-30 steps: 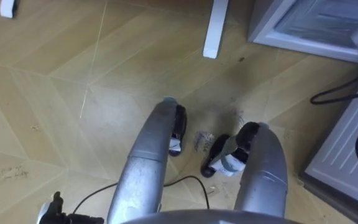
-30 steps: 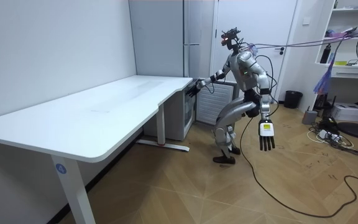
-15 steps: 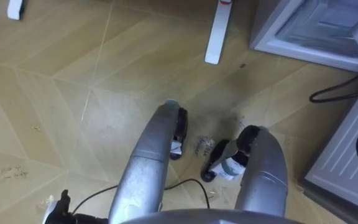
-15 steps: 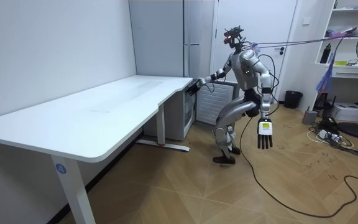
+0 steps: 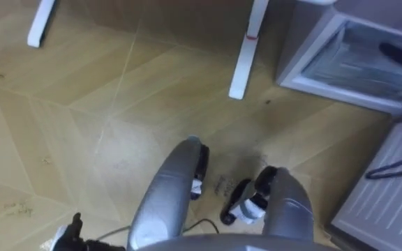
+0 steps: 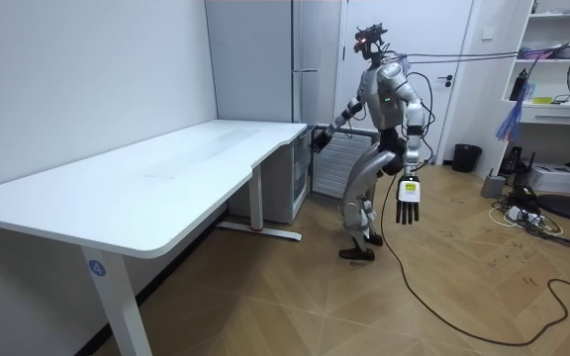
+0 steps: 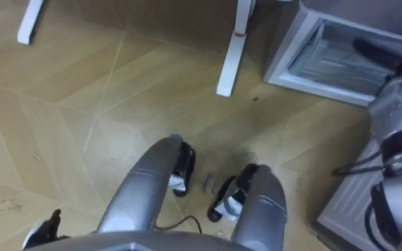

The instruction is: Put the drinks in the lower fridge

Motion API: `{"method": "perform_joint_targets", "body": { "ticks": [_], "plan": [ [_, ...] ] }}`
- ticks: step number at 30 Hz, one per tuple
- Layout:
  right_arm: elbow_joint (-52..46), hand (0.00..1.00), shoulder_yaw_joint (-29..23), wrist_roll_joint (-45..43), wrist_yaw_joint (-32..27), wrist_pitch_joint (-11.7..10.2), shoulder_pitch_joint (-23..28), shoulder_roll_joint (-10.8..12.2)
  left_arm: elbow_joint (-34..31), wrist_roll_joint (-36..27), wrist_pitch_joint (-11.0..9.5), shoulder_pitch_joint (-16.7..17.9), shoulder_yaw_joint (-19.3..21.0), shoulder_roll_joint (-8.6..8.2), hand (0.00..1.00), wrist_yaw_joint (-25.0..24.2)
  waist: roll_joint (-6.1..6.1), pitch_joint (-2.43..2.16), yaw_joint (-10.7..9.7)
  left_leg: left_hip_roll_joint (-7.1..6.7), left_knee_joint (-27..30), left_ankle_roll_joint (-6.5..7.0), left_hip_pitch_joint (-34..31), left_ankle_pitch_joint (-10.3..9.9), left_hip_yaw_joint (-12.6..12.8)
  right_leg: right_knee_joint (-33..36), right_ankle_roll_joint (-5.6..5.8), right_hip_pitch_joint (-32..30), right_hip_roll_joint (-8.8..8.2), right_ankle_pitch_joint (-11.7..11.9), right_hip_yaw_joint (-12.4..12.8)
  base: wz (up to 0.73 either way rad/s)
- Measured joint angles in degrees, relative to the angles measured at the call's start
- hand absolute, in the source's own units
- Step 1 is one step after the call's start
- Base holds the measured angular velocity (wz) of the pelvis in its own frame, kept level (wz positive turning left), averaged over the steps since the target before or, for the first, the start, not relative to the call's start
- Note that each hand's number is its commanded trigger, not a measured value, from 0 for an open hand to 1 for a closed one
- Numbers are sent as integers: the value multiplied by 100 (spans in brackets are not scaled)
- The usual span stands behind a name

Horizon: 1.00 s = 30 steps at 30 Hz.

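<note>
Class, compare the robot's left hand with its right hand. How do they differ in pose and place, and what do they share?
Height: the left hand hangs low beside the leg; the right hand is held up on an outstretched arm.
Direction: the left hand points down at the floor, fingers straight; the right hand reaches forward.
Place: the left hand touches nothing; the right hand is at the open lower fridge.
Both are black.

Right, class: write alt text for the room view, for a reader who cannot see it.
A humanoid robot stands on a wooden floor at the end of a long white desk, its right hand stretched out to the low fridge beside it. Its left hand hangs open at its side, holding nothing.
</note>
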Motion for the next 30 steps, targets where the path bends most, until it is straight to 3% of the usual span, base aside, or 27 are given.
{"method": "perform_joint_targets", "body": {
  "ticks": [2, 3, 5, 7, 11, 13, 15, 19, 24, 30],
  "plan": [
    [250, 0, -69, -101, 193, -16, 320, 125, 285, 30, -7, -138, 124, -45, 0, 4, -10, -25, -47, 102, -219, -1, 331, 0, 61, -352, 34, 370, 119, 66, -32, -7],
    [355, 0, -171, -277, 337, -16, 590, 291, 348, 95, -24, -136, 235, -77, 0, 0, -28, -62, -87, 164, -397, -1, 587, 0, 105, -625, 61, 643, 218, 136, -43, -15],
    [596, 0, -195, -689, 554, 35, 897, 519, 383, 176, -36, -142, 366, -118, 0, -9, -48, -88, -212, 241, -716, -12, 986, 10, 175, -1068, 112, 1058, 335, 245, -83, -12],
    [794, 0, -265, -957, 797, 101, 1312, 736, 578, 243, -69, -263, 469, -275, 0, 1, -13, -135, -251, 284, -1196, -10, 1515, 82, 229, -1685, 188, 1593, 471, 447, -89, -14],
    [1038, 0, -279, -1282, 1009, 176, 1806, 1120, 699, 394, -73, -271, 482, -500, 0, 18, 41, -180, -332, 276, -1971, -1, 2394, 208, 336, -2671, 331, 2445, 654, 779, -50, -16],
    [1077, 0, -337, -1721, 1174, 248, 2127, 1469, 764, 541, -63, -261, 615, -660, 0, 47, -13, -204, -377, 169, -2576, -3, 3005, 367, 385, -3255, 424, 2964, 702, 984, 29, -13],
    [1042, 0, -342, -1856, 1243, 319, 2337, 1651, 784, 613, -60, -258, 617, -731, 0, 64, -40, -233, -411, 97, -2894, 0, 3346, 430, 397, -3536, 486, 3242, 703, 1060, 58, -7],
    [1000, 0, -397, -2342, 1430, 395, 2538, 1933, 794, 761, -55, -223, 874, -791, 0, 104, -51, -231, -553, 67, -3336, -22, 3969, 466, 419, -4020, 555, 3878, 787, 1248, 60, -6],
    [980, 0, -333, -3303, 1575, 412, 2601, 2041, 905, 1088, 11, -216, 1030, -919, 0, 106, -14, -243, -617, 59, -3577, -23, 4327, 467, 407, -4636, 603, 4354, 919, 1472, 80, -6],
    [1021, 0, -250, -3758, 1640, 427, 2653, 2244, 907, 1528, 235, -190, 1039, -992, 0, 102, 27, -199, -623, 69, -3792, -24, 4698, 468, 396, -4976, 631, 4709, 1041, 1678, 236, -11]
  ]
}}
